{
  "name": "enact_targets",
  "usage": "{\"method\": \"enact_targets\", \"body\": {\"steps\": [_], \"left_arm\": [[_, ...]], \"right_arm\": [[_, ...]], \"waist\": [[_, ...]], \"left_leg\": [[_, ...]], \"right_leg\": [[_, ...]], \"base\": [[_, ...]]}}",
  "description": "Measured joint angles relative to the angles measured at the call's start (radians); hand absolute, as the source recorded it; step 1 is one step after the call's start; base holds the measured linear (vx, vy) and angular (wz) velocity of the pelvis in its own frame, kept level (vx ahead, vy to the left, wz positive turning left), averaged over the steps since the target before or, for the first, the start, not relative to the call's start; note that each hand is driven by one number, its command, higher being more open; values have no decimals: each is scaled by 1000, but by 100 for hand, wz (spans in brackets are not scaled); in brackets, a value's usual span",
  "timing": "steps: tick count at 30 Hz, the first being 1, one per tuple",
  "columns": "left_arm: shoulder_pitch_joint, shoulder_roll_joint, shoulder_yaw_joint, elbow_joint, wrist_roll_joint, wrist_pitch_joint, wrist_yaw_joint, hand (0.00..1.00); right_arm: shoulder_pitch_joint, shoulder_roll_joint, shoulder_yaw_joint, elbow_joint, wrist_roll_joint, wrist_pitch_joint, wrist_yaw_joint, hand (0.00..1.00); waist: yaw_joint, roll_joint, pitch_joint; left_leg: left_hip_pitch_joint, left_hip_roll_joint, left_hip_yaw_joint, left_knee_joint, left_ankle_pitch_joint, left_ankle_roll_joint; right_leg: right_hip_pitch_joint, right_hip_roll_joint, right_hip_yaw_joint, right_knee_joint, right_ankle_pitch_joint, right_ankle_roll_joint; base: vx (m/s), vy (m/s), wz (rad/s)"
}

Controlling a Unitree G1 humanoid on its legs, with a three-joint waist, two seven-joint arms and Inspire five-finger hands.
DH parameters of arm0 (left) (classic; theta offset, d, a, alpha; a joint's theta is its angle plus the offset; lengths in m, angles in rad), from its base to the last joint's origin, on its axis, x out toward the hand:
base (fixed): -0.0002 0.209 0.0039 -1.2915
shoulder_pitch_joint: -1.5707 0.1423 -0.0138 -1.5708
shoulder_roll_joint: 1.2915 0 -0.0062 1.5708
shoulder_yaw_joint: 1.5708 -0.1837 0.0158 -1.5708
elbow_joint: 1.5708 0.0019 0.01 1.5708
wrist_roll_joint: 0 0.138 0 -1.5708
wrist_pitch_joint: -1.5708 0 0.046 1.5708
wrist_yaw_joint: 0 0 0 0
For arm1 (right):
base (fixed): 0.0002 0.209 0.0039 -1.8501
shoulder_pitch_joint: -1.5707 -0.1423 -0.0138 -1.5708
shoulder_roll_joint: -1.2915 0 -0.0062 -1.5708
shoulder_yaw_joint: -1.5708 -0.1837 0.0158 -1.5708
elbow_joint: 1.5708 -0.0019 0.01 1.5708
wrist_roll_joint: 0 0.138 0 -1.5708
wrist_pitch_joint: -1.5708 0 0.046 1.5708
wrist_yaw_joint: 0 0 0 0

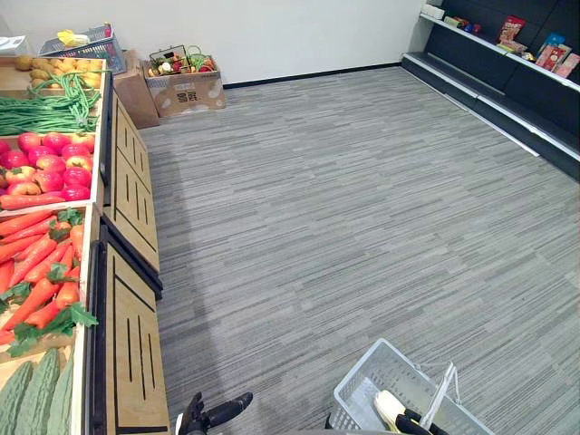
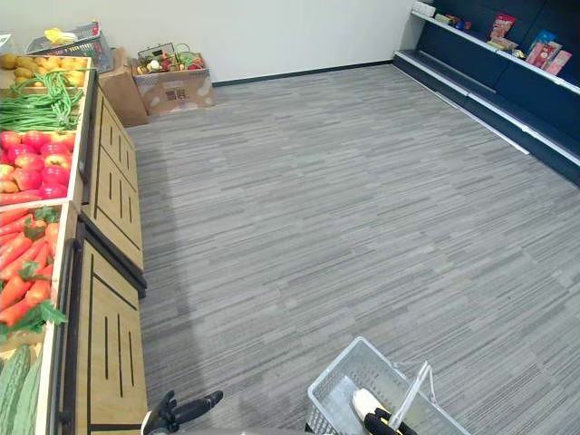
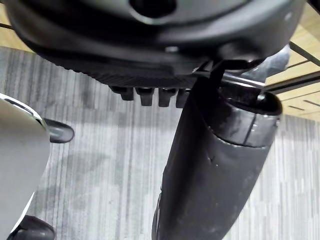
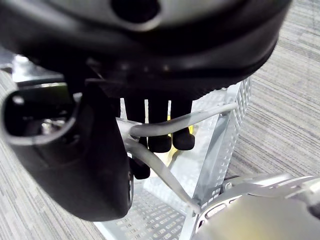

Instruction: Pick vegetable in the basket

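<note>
right arm low at the robot's right side. right hand (image 4: 159,127) points down, fingers curled over the thin grey wire handles (image 4: 200,117) of a pale grey perforated plastic basket (image 1: 367,381), thumb closing from the other side; handles gripped. the basket hangs over grey striped carpet (image 1: 362,208). a pale yellowish oblong thing (image 1: 388,406) lies in it next to the hand; cannot tell what it is.

left arm low at the left side, beside the end of a light wooden produce stand with black trim (image 1: 136,208). left hand (image 1: 210,415) has loose, stretched-out fingers and holds nothing, not touching the stand.

vegetables in the stand's bins, well apart from the basket: bumpy green gourds (image 1: 32,394) nearest, then orange carrots with green tops (image 1: 41,263), then long green beans (image 1: 45,113) past the red apples (image 1: 50,159).
</note>
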Motion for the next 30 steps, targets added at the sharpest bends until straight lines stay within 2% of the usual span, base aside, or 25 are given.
{"method": "enact_targets", "body": {"steps": [3, 7, 10, 23, 30], "left_arm": [[-4, 1, 0, 8, 18, 1, -14, 100], [-12, -1, -1, 15, 79, 9, -11, 100], [-14, -1, -1, 15, 90, 15, -10, 100], [-36, 12, -39, 44, 72, 30, -45, 100], [-36, 21, -42, 37, 72, 30, -40, 100]], "right_arm": [[1, 0, 0, 0, 30, 0, 1, 0], [11, 1, -9, 11, 33, 8, 0, 0], [-3, -1, 5, 10, 31, 10, 3, 0], [-40, -39, 160, 8, -55, 3, 24, 0], [-33, -37, 152, 10, -54, 4, 25, 0]], "waist": [[0, 4, -1], [-3, 9, -1], [-1, 9, -3], [-2, -4, -1], [-3, -18, 1]], "left_leg": [[0, 2, -10, -1, 2, 2], [1, 2, -84, -3, 11, 3], [1, 0, -112, -5, 17, 2], [0, -27, -150, -37, 55, 12], [13, -30, -133, -43, 52, 14]], "right_leg": [[5, -2, -36, 0, -2, 1], [40, -8, -126, 0, -10, 0], [53, -12, -158, 1, -10, 1], [69, -41, -203, 1, -18, 12], [70, -45, -189, 7, -27, 18]], "base": [[-41, -25, 10], [-5, -45, 50], [7, -7, 34], [-28, 12, 11], [22, 9, -6]]}}
